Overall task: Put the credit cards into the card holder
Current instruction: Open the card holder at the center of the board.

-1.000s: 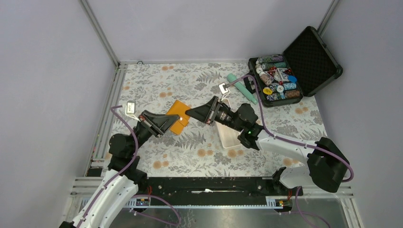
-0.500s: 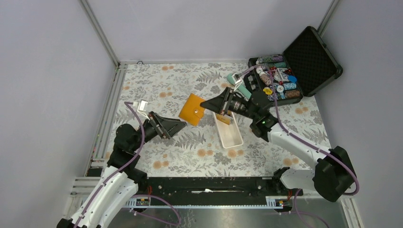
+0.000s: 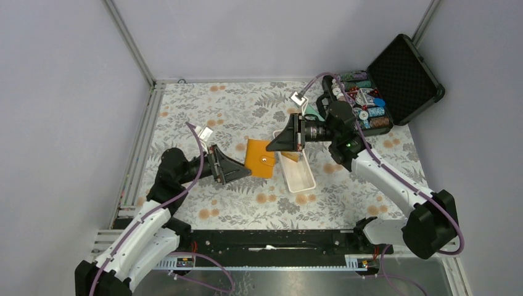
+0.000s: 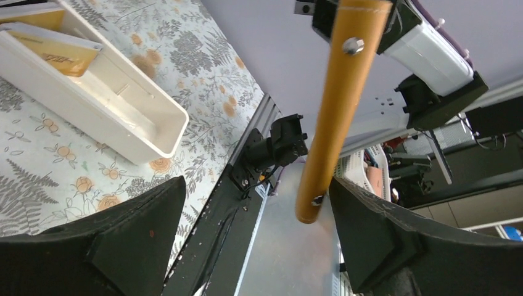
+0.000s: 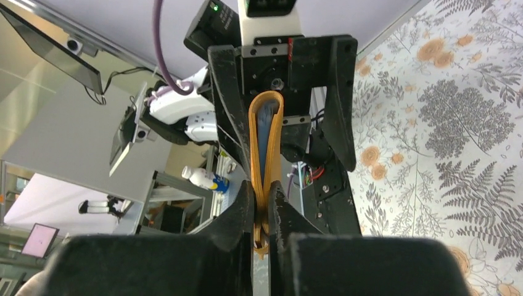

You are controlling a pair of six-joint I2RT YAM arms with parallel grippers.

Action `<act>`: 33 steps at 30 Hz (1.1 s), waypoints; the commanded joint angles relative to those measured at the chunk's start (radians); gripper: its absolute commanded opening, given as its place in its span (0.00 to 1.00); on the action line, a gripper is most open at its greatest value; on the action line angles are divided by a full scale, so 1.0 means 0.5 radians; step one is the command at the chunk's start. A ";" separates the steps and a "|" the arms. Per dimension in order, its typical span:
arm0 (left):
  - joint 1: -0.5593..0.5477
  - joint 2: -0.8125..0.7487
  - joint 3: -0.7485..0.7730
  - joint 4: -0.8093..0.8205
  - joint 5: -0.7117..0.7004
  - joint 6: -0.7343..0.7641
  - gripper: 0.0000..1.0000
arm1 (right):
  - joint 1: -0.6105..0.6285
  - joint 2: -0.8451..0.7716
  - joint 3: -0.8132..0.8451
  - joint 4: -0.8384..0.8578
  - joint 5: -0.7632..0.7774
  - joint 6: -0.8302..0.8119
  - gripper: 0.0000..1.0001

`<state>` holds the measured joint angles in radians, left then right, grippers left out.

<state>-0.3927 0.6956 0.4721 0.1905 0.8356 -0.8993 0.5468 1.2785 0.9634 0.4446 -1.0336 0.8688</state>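
- Since a second ago, the card holder (image 3: 261,159) has left the left-of-middle stretch of the table (image 3: 203,111). It now hangs in the air near the middle, just beside the white tray (image 3: 306,185). The left gripper (image 3: 242,174), already close by, has shifted only slightly to face it.
- Right gripper (image 5: 262,216): fingers pressed together on the holder's free edges. The holder is held roughly flat, with its rounded fold pointing toward the left arm.
- Light blue pockets (image 5: 269,123) show inside the slightly gaping fold. The holder is not opened out.
- Left gripper: fingers (image 4: 123,240) spread wide, one on each side of the holder's thin edge, touching neither cover. A snap stud (image 4: 352,44) shows on the cover in the left wrist view.
- Why it is held so (judgement): the fold end is offered to the open left fingers, either to hand the holder over or to let that arm take one cover and part the booklet.
- Credit cards (image 4: 58,54): in the white tray, mid-table toward the right edge. A tan one has printing on it; I cannot count the rest. None can be seen in the holder.
- Poker chip case (image 3: 370,105): open at the far right corner and not involved.
- Progress (judgement): early, as the holder is being readied and no card has been loaded.
- Risk: with only one edge pinched, the holder could twist when the left fingers close on it.
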 commanded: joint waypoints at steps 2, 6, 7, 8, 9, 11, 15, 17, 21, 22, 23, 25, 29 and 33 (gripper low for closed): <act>-0.037 0.019 0.083 0.373 0.153 -0.128 0.80 | -0.001 0.014 0.112 -0.197 -0.168 -0.188 0.00; -0.132 0.050 0.083 0.404 0.115 -0.132 0.64 | -0.001 0.043 0.107 -0.203 -0.178 -0.198 0.00; -0.159 0.062 0.086 0.397 0.096 -0.125 0.60 | -0.001 0.044 0.109 -0.208 -0.178 -0.204 0.00; -0.189 0.073 0.087 0.395 0.075 -0.120 0.58 | -0.001 0.045 0.107 -0.212 -0.181 -0.214 0.00; -0.218 0.089 0.087 0.397 0.060 -0.115 0.57 | 0.000 0.045 0.109 -0.219 -0.181 -0.220 0.00; -0.265 0.110 0.092 0.403 0.041 -0.110 0.49 | -0.002 0.050 0.110 -0.235 -0.182 -0.233 0.00; -0.300 0.116 0.096 0.423 -0.004 -0.109 0.26 | -0.001 0.043 0.110 -0.282 -0.181 -0.270 0.00; -0.306 0.120 0.097 0.444 -0.024 -0.109 0.13 | -0.001 0.043 0.117 -0.361 -0.165 -0.347 0.00; -0.313 0.135 0.135 0.373 -0.069 -0.073 0.00 | -0.002 0.027 0.187 -0.708 -0.002 -0.607 0.22; -0.313 0.141 0.174 0.242 -0.092 -0.019 0.00 | -0.002 0.016 0.202 -0.802 0.082 -0.678 0.40; -0.311 0.154 0.233 0.085 -0.130 0.052 0.00 | -0.002 0.002 0.220 -0.865 0.175 -0.741 0.61; -0.310 0.228 0.423 -0.356 -0.253 0.274 0.00 | -0.002 -0.040 0.247 -1.075 0.368 -0.874 0.93; -0.292 0.521 0.867 -1.073 -0.382 0.572 0.00 | 0.001 -0.167 0.199 -1.199 0.802 -1.050 0.99; -0.248 0.722 1.006 -1.226 -0.328 0.617 0.00 | 0.008 -0.313 0.044 -1.072 1.021 -1.119 0.97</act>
<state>-0.5373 0.9878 0.9104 -0.2260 0.6949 -0.6891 0.5468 1.2163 1.0279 -0.1024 -0.7017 0.4026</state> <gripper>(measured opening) 0.114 0.977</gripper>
